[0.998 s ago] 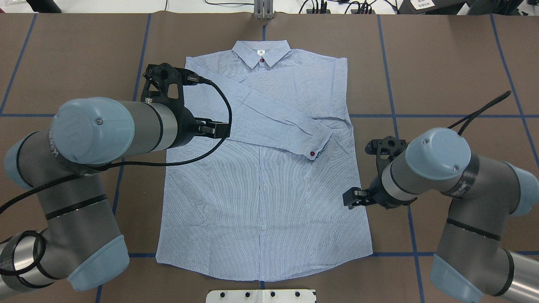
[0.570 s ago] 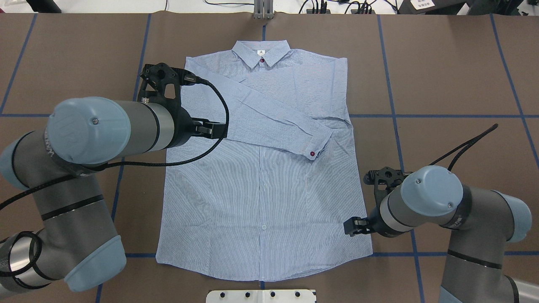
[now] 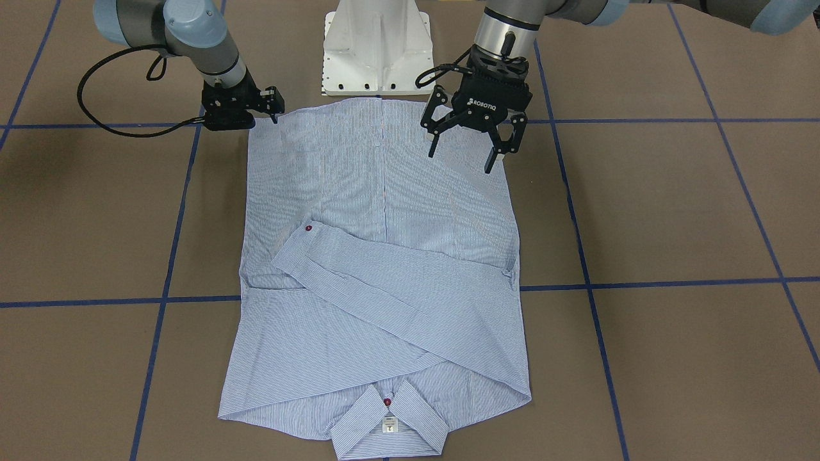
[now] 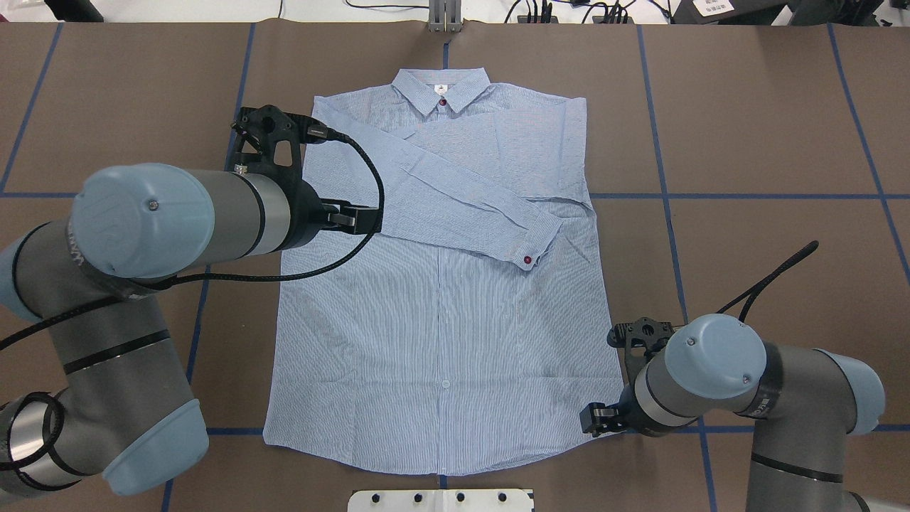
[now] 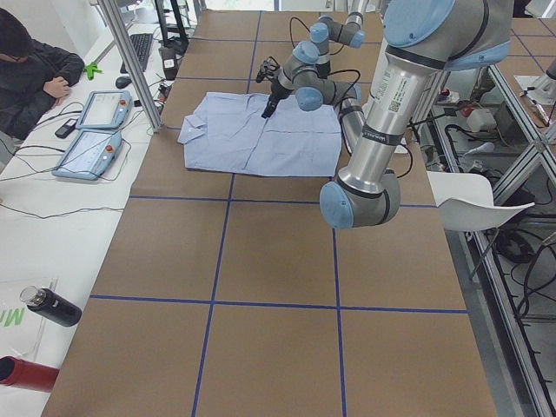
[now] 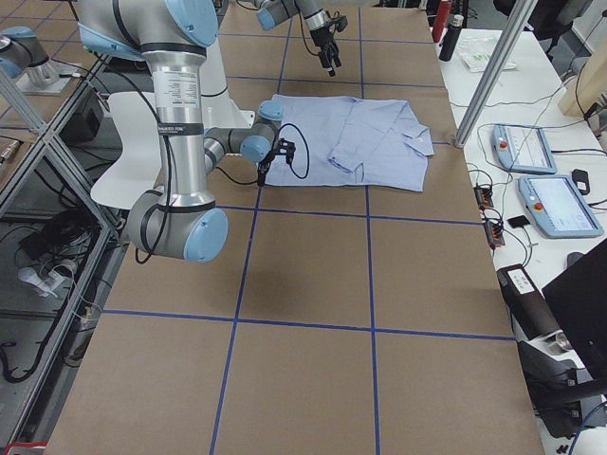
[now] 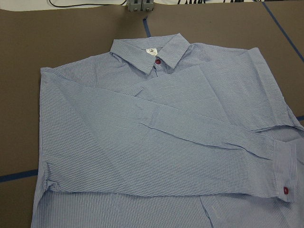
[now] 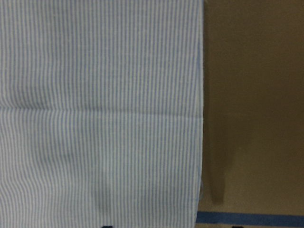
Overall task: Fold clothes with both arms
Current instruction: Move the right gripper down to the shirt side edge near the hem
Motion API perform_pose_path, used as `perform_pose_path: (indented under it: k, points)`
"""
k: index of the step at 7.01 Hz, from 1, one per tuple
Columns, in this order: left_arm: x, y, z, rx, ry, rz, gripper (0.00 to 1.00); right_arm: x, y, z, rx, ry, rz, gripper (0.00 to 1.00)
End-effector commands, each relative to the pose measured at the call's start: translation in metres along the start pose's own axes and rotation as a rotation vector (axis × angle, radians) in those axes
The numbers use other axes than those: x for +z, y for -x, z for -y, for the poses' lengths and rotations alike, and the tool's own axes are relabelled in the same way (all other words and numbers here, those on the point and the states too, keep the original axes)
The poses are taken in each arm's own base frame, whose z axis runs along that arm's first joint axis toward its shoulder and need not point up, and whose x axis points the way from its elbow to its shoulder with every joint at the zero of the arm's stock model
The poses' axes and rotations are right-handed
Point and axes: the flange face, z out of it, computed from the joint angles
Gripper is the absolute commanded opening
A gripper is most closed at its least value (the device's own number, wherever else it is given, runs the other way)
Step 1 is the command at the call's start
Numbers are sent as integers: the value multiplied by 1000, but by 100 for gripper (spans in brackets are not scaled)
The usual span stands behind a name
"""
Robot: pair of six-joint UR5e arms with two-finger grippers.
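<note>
Well, pinstriped shirt (image 4: 441, 320) flat on matte brown tbl (image 4: 782, 107), sleeves folded across.

Light blue-and-white finely striped shirt (image 4: 441, 320), dark red buttons (image 4: 527, 260), white neck label (image 4: 441, 89), brown table (image 4: 768, 107), blue grid lines (image 4: 746, 195)

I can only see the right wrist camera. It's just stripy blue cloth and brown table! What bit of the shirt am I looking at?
Observer: The bottom corner of the shirt, on the robot's right side. The right end effector is right at that corner.
Operator: Where's the other arm?
Observer: The left end effector is open above the shirt's left side, holding nothing.
Operator: Is a sleeve folded in?
Observer: Yes, one sleeve lies slanted across the chest, with a red button on its cuff.
</note>
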Motion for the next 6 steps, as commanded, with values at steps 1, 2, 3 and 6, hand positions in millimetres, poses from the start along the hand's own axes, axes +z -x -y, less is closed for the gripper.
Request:
perform_pose_path:
  k: [1, 2, 3, 6]
  points:
    - [-1, 1, -1, 1, 3, 2, 98, 8, -3, 1, 6, 11, -14, 68]
    - [-1, 1, -1, 0, 1, 3, 98, 10, -4, 2, 8, 12, -19, 64]
    - [-1, 1, -1, 0, 1, 3, 98, 12, -5, 2, 9, 14, -22, 63]
    - [-1, 1, -1, 0, 1, 3, 98, 12, -6, 3, 11, 12, -23, 0]
